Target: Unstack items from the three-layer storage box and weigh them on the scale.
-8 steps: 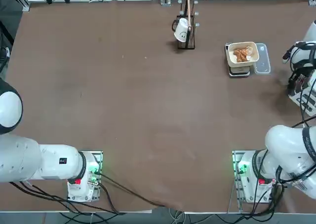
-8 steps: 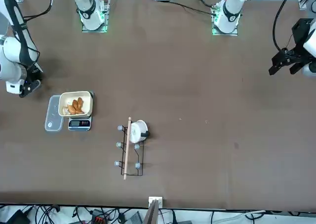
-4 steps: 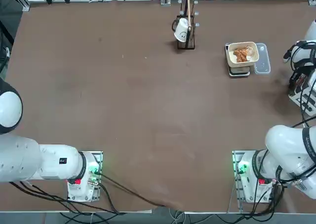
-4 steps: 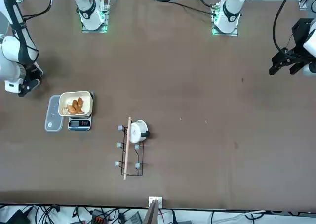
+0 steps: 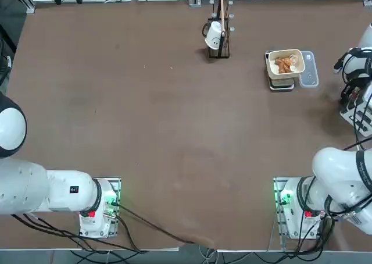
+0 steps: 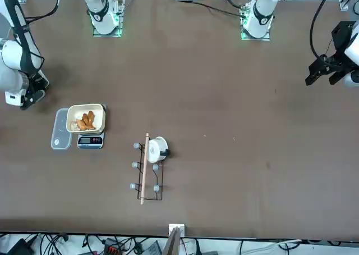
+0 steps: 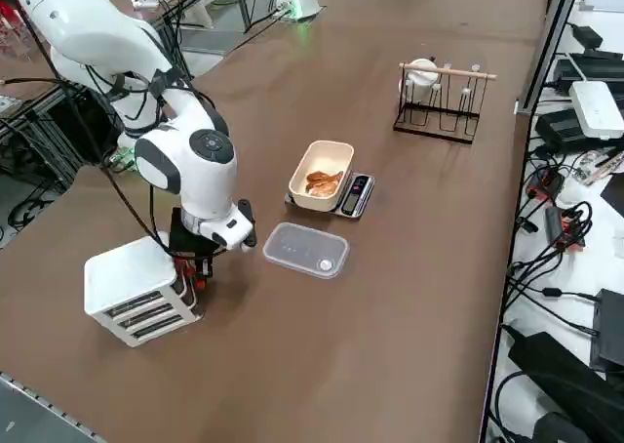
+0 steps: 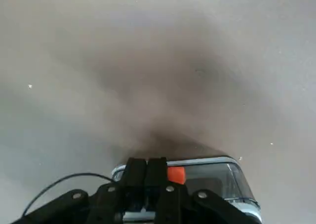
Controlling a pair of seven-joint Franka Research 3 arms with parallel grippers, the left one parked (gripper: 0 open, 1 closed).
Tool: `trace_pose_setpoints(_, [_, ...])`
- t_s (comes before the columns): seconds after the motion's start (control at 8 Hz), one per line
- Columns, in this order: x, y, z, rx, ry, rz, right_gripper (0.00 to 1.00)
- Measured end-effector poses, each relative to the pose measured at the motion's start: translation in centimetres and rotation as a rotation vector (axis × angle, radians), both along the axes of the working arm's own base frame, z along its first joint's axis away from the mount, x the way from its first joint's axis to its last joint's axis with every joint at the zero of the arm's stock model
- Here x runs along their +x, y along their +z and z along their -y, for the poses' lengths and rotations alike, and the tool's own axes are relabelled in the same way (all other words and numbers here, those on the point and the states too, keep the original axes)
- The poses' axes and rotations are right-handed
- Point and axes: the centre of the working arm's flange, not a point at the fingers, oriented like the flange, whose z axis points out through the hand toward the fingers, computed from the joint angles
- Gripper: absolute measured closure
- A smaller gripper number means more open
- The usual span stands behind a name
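The three-layer storage box (image 7: 136,292) is a white tiered unit at the table's right edge; only its corner (image 5: 364,116) shows from overhead. My right gripper (image 7: 198,265) (image 5: 349,97) hangs low at the box's front, shut, with nothing visible between the fingers. In the wrist view the closed gripper (image 8: 147,165) sits beside an orange tab (image 8: 176,174) on a clear drawer (image 8: 212,180). The scale (image 5: 282,84) (image 7: 354,195) carries a cream tray (image 5: 285,54) (image 7: 326,154) holding several orange-brown items (image 5: 283,64) (image 7: 322,181).
A clear lid (image 5: 308,70) (image 7: 305,250) lies flat between the scale and the storage box. A black rack with a white cup (image 5: 218,37) (image 7: 439,97) stands at the far side of the table. Cables and devices lie past the table's far edge.
The right arm's wrist has shifted very slightly by the box. The scale, tray, lid and rack have not moved.
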Motion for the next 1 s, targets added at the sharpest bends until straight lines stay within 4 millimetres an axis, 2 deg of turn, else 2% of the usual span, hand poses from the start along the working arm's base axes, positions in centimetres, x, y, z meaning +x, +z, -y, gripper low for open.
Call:
trace_pose_setpoints(0.38, [0.2,0.3,-0.2,-0.003,0.002,-0.018,0.98])
trace_pose_setpoints(0.62, [1.9,2.8,-1.1,-0.034,0.006,-0.091,0.98])
trace_pose_setpoints(0.75, [3.6,4.6,-2.5,-0.056,0.005,-0.092,0.98])
trace_pose_setpoints(1.0, [7.6,7.7,-7.3,-0.051,-0.045,-0.008,0.97])
